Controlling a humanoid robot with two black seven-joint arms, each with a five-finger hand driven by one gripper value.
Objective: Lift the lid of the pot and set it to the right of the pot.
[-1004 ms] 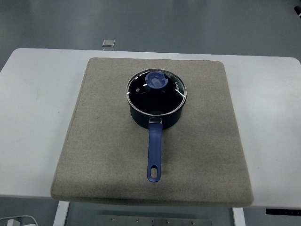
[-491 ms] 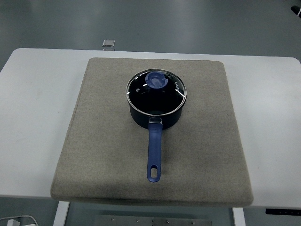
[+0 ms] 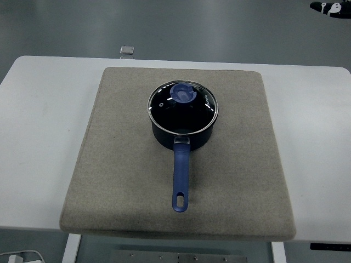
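You are looking down over the white bench [image 3: 44, 137], which is carrying a square grey mat [image 3: 120, 181] that is covering most of its middle. The pot [image 3: 182, 134] is sitting on the mat, slightly toward the far side of centre. It is dark blue, and its long blue handle [image 3: 181, 181] is pointing straight toward the near edge of the bench, with a slot hole showing near the handle's end.

The lid [image 3: 192, 112] is resting on the pot, seated level on the rim and not yet lifted. It is glass with a metal edge, and its round blue knob [image 3: 182, 93] is sitting toward the far side of the lid. The mat to the right of the pot is lying bare.

You are seeing no robot hand over the bench: neither the left nor the right one is showing its fingers in this view, so you cannot tell whether their fingers are apart or together.

Beyond the far edge of the bench, a small grey square object [image 3: 127, 50] is lying on the floor. At the top right corner, a dark object [image 3: 332, 6] with pale marks is showing partly; it is the right robot hand. At the bottom left corner, a white cable [image 3: 22, 256] is lying below the bench
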